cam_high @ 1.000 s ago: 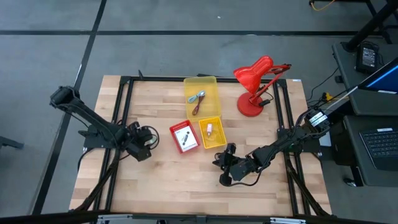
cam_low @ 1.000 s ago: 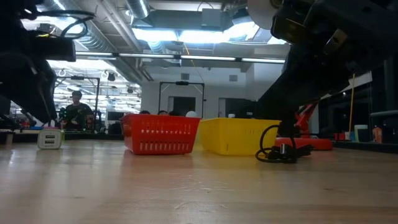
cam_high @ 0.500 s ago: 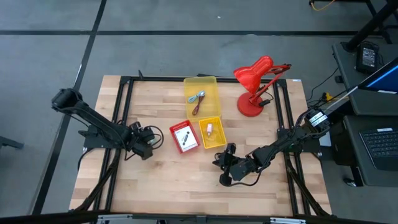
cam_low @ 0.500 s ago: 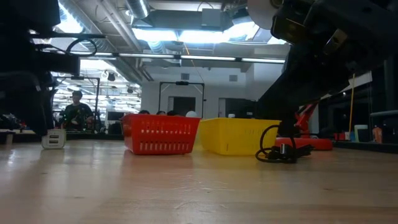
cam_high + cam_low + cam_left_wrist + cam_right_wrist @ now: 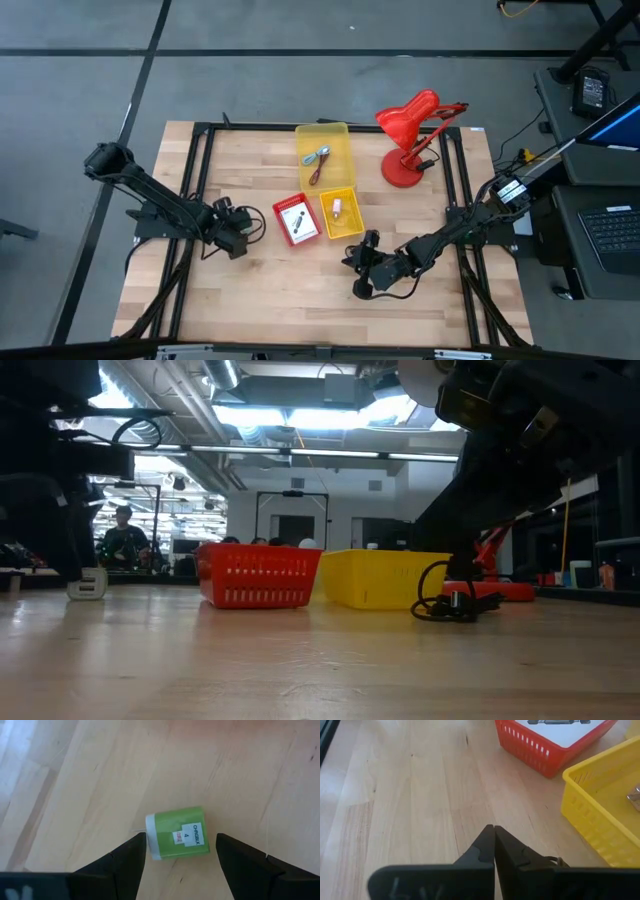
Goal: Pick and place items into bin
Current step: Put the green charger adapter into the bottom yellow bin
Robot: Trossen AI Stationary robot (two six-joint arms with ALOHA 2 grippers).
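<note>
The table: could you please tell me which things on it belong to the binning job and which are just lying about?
Job:
- green charger, between the open left claw fingers
- red bin
- small yellow bin
- large yellow bin
- light blue and dark red cables

Lying about:
- red lamp
- right claw, shut, waiting

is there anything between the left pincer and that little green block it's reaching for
Nothing visible. In the left wrist view the left pincer stands open, its fingers either side of the green block, which lies on bare table.
</note>
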